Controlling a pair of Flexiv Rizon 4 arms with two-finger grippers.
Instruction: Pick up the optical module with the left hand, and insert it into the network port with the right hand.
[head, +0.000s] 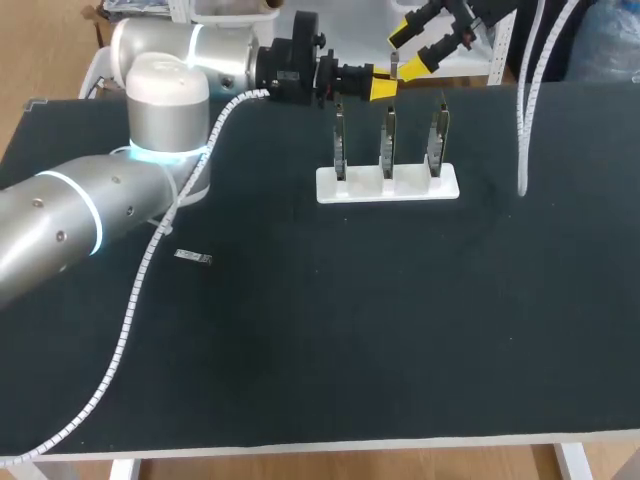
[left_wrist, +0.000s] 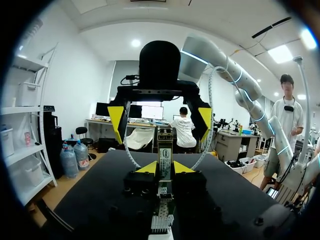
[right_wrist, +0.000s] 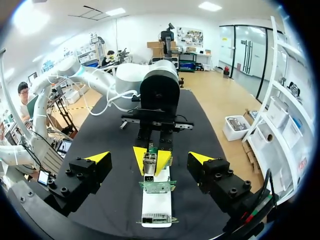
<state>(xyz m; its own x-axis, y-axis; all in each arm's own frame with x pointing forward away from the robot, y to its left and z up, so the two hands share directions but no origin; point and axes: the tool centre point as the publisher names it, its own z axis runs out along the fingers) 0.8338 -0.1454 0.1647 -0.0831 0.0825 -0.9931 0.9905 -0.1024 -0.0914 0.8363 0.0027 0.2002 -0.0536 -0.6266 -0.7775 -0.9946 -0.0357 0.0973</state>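
While in left gripper (left_wrist: 165, 168), white-labelled optical module (left_wrist: 165, 152).

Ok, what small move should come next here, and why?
Probably the right gripper should ease forward around the module and close on it. The left gripper is shut on the module and presents it to the right one, whose fingers stand wide open and grip nothing. The port stand is close by, so the handover seems to come first.

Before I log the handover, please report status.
Left gripper shut on optical module, raised near white stand. Right gripper open, facing it, not touching. Nothing in the way.
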